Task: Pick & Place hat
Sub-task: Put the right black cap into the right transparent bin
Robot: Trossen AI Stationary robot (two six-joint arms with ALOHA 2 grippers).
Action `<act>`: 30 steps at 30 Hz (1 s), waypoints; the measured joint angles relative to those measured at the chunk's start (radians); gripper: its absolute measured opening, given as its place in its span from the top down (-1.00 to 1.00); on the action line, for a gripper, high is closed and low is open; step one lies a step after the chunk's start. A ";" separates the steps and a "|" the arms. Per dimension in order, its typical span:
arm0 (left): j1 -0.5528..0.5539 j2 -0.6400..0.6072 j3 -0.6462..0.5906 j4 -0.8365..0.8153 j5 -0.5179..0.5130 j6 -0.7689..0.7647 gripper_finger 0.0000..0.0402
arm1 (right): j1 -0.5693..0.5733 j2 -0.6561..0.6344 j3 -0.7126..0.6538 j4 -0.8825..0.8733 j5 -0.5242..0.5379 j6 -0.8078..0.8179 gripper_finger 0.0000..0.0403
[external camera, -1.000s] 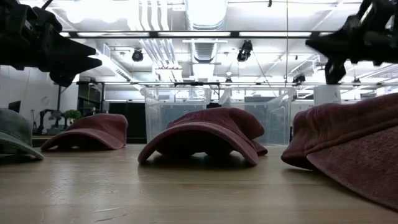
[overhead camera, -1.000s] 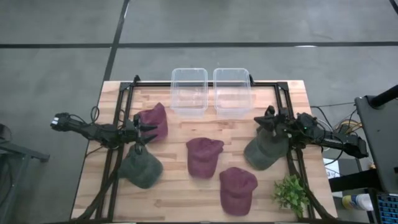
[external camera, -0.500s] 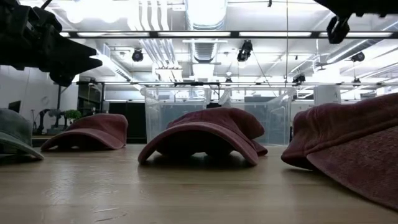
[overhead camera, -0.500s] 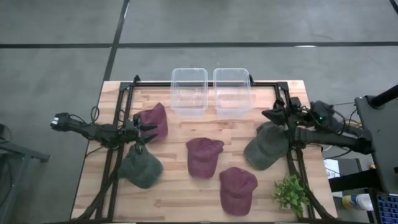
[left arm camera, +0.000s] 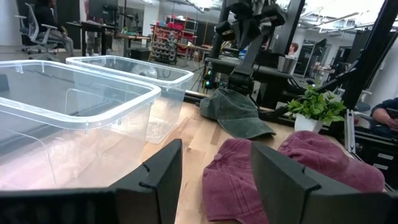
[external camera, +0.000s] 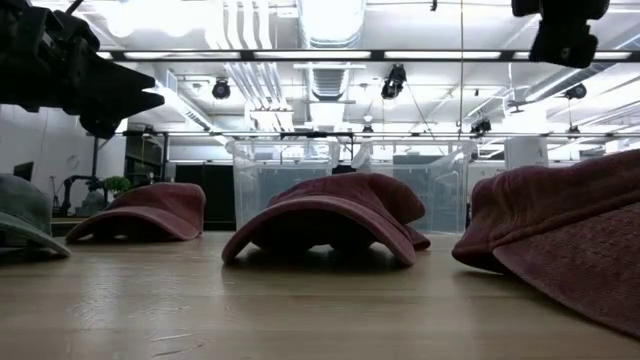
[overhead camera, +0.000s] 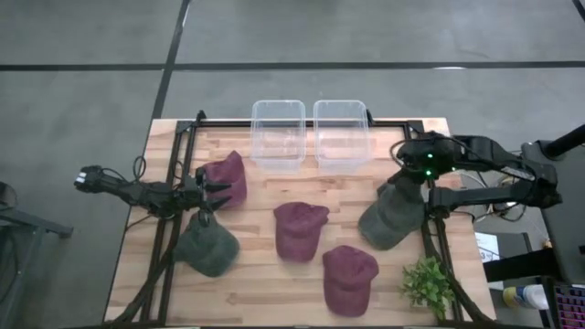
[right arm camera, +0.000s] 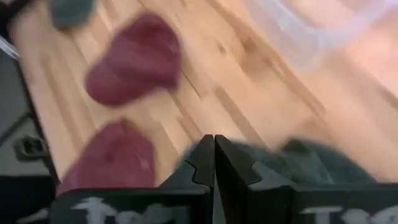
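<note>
Five hats on the counter (overhead camera: 256, 283), none gripped: right gripper (overhead camera: 406, 157) pinched shut above the green hat (overhead camera: 391, 212), left gripper (overhead camera: 216, 194) parted, empty; next, opening and descending.

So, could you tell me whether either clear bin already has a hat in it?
No, in the high view both clear bins are empty; all five hats lie on the table.

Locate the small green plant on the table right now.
In the high view the small green plant stands at the table's near right corner, just right of the nearest maroon cap and below the dark green cap.
</note>
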 joint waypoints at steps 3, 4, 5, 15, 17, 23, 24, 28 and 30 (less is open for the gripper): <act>0.000 0.000 0.000 0.001 0.000 -0.001 0.10 | 0.000 0.057 0.038 -0.096 0.002 0.008 0.96; 0.000 0.000 0.000 0.001 0.000 -0.001 0.10 | 0.000 0.071 0.045 -0.129 0.008 0.020 0.96; 0.000 0.000 0.000 0.002 0.000 -0.001 0.10 | 0.000 0.084 0.050 -0.163 0.023 0.031 0.96; 0.000 0.000 0.000 0.003 0.000 -0.001 0.10 | 0.000 0.100 -0.068 -0.326 0.074 0.137 0.85; 0.000 0.000 0.000 0.003 0.000 -0.001 0.10 | 0.000 0.093 -0.104 -0.326 0.058 0.162 0.76; 0.000 0.000 0.000 0.003 0.000 -0.001 0.10 | -0.001 0.086 -0.182 -0.322 0.037 0.177 0.41; 0.000 0.000 0.000 0.003 0.000 -0.001 0.10 | -0.001 0.086 -0.191 -0.319 0.037 0.178 0.35; 0.000 0.000 0.000 0.003 0.000 -0.001 0.10 | -0.001 0.089 -0.214 -0.303 0.037 0.208 0.12; 0.000 0.000 0.000 0.003 0.000 -0.001 0.10 | -0.001 0.089 -0.224 -0.293 0.041 0.234 0.02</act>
